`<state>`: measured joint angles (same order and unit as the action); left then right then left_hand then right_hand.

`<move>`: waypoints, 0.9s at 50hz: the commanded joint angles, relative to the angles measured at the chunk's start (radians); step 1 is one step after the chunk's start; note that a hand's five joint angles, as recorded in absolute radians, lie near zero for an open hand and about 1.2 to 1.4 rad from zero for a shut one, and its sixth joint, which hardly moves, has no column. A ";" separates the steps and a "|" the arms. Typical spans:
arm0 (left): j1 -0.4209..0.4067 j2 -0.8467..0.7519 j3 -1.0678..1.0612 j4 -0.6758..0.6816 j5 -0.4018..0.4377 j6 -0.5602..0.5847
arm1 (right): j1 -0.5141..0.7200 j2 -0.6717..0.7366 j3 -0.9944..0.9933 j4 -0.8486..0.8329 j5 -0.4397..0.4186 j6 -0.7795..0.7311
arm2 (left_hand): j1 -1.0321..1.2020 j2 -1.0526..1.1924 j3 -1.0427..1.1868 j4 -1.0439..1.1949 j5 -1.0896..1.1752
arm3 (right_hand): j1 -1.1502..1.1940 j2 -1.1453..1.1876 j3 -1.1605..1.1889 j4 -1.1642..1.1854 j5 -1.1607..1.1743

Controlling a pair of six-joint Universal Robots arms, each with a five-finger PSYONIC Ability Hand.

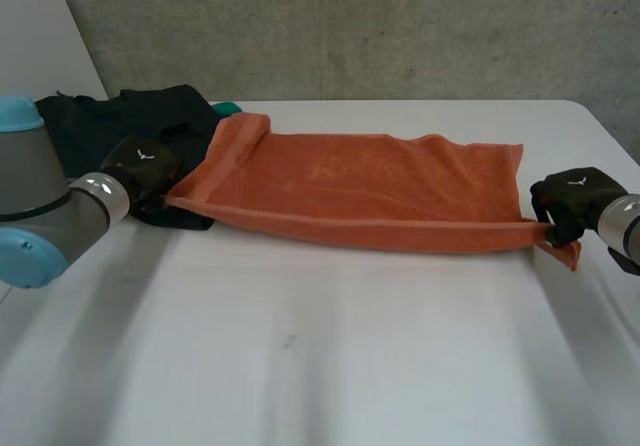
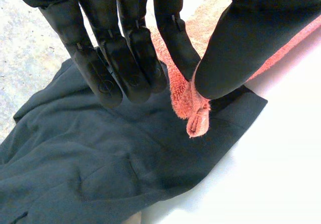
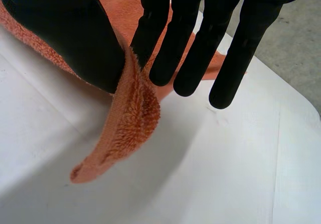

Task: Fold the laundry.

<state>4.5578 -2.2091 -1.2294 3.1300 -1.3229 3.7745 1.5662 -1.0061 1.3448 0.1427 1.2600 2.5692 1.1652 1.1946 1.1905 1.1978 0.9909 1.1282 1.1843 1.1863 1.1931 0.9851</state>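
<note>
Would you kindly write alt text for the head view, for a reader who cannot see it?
Two black robot hands hold an orange towel stretched across a white table, the left hand at one end and the right hand at the other. A dark garment lies by the left hand.

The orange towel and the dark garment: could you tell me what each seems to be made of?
The orange towel looks like terry cloth, probably cotton: matte, fuzzy looped pile shows at the corner the right hand pinches. The dark garment looks like smooth, thin matte fabric with stitched seams, woven or fine knit; the fibre is unclear.
</note>
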 commanded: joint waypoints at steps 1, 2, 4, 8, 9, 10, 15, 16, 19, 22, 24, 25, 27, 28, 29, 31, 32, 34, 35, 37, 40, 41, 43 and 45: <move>0.004 0.120 -0.062 -0.102 0.001 0.037 | -0.035 -0.113 0.060 0.043 0.016 -0.030 | 0.231 0.202 0.206 0.198 0.231 | 0.268 0.212 0.210 0.203 0.237; 0.006 0.143 -0.074 -0.122 0.002 0.048 | -0.043 -0.136 0.074 0.052 0.016 -0.037 | 0.231 0.202 0.206 0.198 0.231 | 0.268 0.212 0.210 0.203 0.237; 0.012 0.219 -0.120 -0.197 0.004 0.088 | -0.074 -0.219 0.109 0.080 0.012 -0.067 | 0.231 0.202 0.206 0.198 0.231 | 0.268 0.212 0.210 0.203 0.237; 0.039 0.386 -0.212 -0.349 0.021 0.175 | -0.139 -0.350 0.157 0.159 -0.007 -0.162 | 0.231 0.202 0.206 0.198 0.231 | 0.268 0.212 0.210 0.203 0.237; 0.044 0.423 -0.231 -0.382 0.027 0.197 | -0.152 -0.374 0.166 0.185 -0.011 -0.190 | 0.231 0.202 0.206 0.198 0.231 | 0.268 0.212 0.210 0.203 0.237; 0.050 0.458 -0.249 -0.415 0.034 0.218 | -0.164 -0.399 0.175 0.216 -0.016 -0.222 | 0.231 0.202 0.206 0.198 0.231 | 0.268 0.212 0.210 0.203 0.237; 0.111 0.650 -0.375 -0.586 0.106 0.358 | -0.274 -0.523 0.272 0.421 -0.060 -0.498 | 0.231 0.202 0.206 0.198 0.231 | 0.268 0.212 0.210 0.203 0.237; 0.119 0.666 -0.390 -0.603 0.119 0.375 | -0.291 -0.531 0.292 0.448 -0.066 -0.545 | 0.231 0.202 0.206 0.198 0.231 | 0.268 0.212 0.210 0.203 0.237; 0.141 0.672 -0.432 -0.630 0.175 0.427 | -0.339 -0.537 0.348 0.500 -0.094 -0.706 | 0.231 0.202 0.206 0.198 0.231 | 0.268 0.212 0.210 0.203 0.237; 0.148 0.635 -0.435 -0.620 0.198 0.455 | -0.348 -0.523 0.362 0.492 -0.103 -0.751 | 0.231 0.202 0.206 0.198 0.231 | 0.268 0.212 0.210 0.203 0.237; 0.142 0.582 -0.418 -0.613 0.186 0.464 | -0.342 -0.497 0.350 0.465 -0.108 -0.710 | 0.231 0.202 0.206 0.198 0.231 | 0.268 0.212 0.210 0.203 0.237; 0.138 0.562 -0.408 -0.610 0.179 0.462 | -0.336 -0.485 0.340 0.450 -0.109 -0.689 | 0.231 0.202 0.206 0.198 0.231 | 0.268 0.212 0.210 0.203 0.237; 0.100 0.496 -0.359 -0.604 0.151 0.440 | -0.304 -0.444 0.304 0.398 -0.105 -0.626 | 0.231 0.202 0.206 0.198 0.231 | 0.268 0.212 0.210 0.203 0.237; 0.080 0.474 -0.340 -0.599 0.142 0.427 | -0.292 -0.428 0.292 0.379 -0.105 -0.606 | 0.231 0.202 0.206 0.198 0.231 | 0.268 0.212 0.210 0.203 0.237; 0.057 0.453 -0.316 -0.591 0.133 0.415 | -0.281 -0.413 0.277 0.361 -0.103 -0.586 | 0.231 0.202 0.206 0.198 0.231 | 0.268 0.212 0.210 0.203 0.237; 0.002 0.386 -0.232 -0.552 0.105 0.371 | -0.243 -0.359 0.234 0.306 -0.094 -0.526 | 0.231 0.202 0.206 0.198 0.231 | 0.268 0.212 0.210 0.203 0.237; -0.014 0.362 -0.199 -0.533 0.094 0.352 | -0.229 -0.341 0.220 0.289 -0.088 -0.505 | 0.231 0.202 0.206 0.198 0.231 | 0.268 0.212 0.210 0.203 0.237; -0.037 0.289 -0.104 -0.474 0.047 0.294 | -0.184 -0.286 0.177 0.226 -0.062 -0.451 | 0.231 0.202 0.206 0.198 0.231 | 0.268 0.212 0.210 0.203 0.237; -0.043 0.261 -0.072 -0.458 0.028 0.278 | -0.172 -0.267 0.165 0.203 -0.051 -0.433 | 0.231 0.202 0.206 0.198 0.231 | 0.268 0.212 0.210 0.203 0.237; -0.054 0.209 -0.009 -0.429 -0.013 0.249 | -0.152 -0.230 0.139 0.157 -0.028 -0.394 | 0.231 0.202 0.206 0.198 0.231 | 0.268 0.212 0.210 0.203 0.237; -0.082 0.114 0.111 -0.416 -0.082 0.203 | -0.121 -0.160 0.093 0.051 -0.001 -0.325 | 0.231 0.202 0.206 0.198 0.231 | 0.268 0.212 0.210 0.203 0.237; -0.088 0.091 0.137 -0.418 -0.094 0.196 | -0.115 -0.145 0.082 0.028 0.004 -0.313 | 0.231 0.202 0.206 0.198 0.231 | 0.268 0.212 0.210 0.203 0.237; -0.105 0.031 0.215 -0.420 -0.111 0.179 | -0.095 -0.099 0.053 -0.046 0.016 -0.273 | 0.231 0.202 0.206 0.198 0.231 | 0.268 0.212 0.210 0.203 0.237; -0.123 -0.019 0.285 -0.416 -0.125 0.160 | -0.077 -0.050 0.018 -0.118 0.027 -0.238 | 0.231 0.202 0.206 0.198 0.231 | 0.268 0.212 0.210 0.203 0.237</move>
